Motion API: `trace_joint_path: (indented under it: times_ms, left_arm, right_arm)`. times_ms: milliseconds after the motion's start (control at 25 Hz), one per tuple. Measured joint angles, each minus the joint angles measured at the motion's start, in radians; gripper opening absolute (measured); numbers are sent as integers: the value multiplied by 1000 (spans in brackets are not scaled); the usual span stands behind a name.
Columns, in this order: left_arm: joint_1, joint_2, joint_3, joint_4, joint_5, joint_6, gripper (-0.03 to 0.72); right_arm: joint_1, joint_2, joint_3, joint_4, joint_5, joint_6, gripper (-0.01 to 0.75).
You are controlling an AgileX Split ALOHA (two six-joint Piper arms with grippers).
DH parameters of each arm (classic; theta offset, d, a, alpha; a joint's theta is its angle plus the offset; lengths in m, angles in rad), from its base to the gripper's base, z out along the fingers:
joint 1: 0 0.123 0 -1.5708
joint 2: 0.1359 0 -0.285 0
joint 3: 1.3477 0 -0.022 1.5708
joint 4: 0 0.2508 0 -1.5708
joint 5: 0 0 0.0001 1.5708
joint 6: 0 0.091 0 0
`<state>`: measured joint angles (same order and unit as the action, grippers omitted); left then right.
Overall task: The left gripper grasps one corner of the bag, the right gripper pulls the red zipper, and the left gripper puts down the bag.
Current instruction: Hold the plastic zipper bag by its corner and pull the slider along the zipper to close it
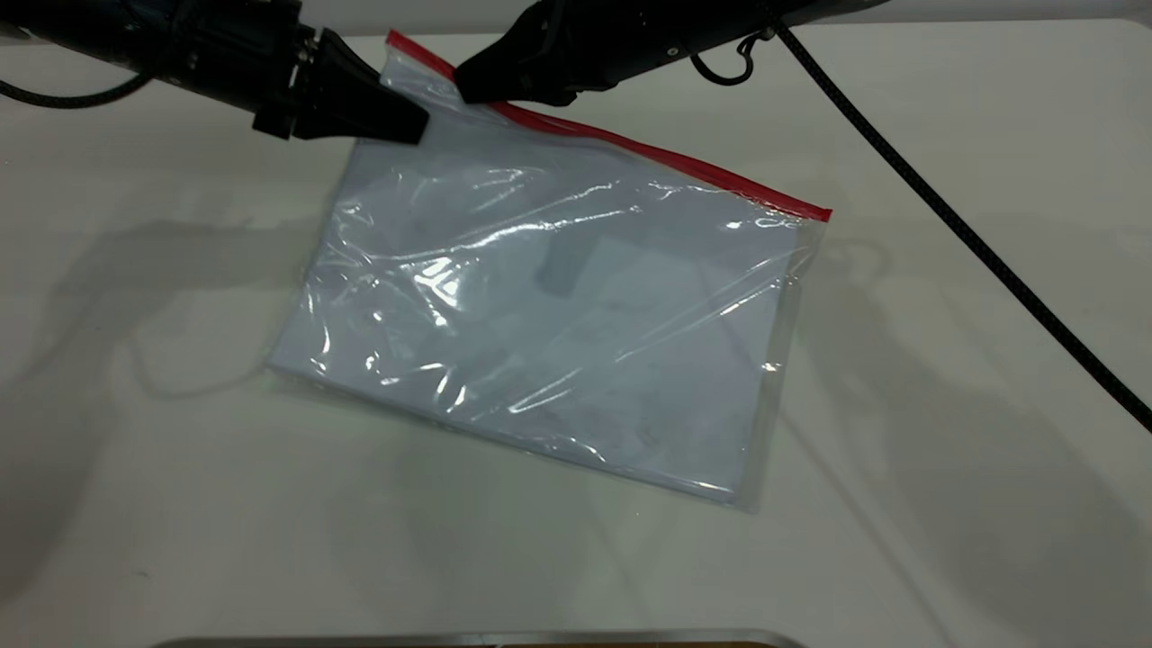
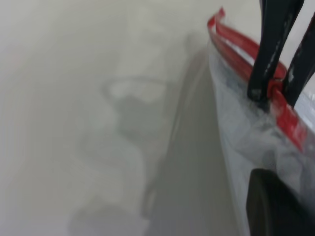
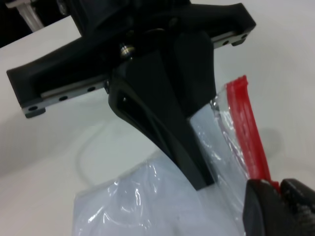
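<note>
Right claw [image 2: 275, 91] astride red zipper [image 2: 285, 110].

Setting reads as a robotics lab bench: a plain white table [image 1: 945, 540] with no household or shop furnishings anywhere on it. Two black robot arms reach in over its far side, and a thick braided cable [image 1: 981, 252] trails from behind the right gripper [image 1: 463, 85] across the bare surface. A metal edge [image 1: 477, 639] shows at the near table border, well apart from both claws.
</note>
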<state>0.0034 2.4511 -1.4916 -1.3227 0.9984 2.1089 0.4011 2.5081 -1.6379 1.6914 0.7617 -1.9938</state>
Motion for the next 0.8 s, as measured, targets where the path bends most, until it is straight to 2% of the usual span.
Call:
trace_joint_path:
  times_ms: [440, 800]
  left_arm:
    - [45, 0, 0, -113, 91, 2, 52]
    - [71, 0, 0, -166, 91, 6, 52]
  right_arm:
    - [-41, -1, -3, -16, 2, -3, 35]
    - [-54, -8, -3, -182, -164, 38, 35]
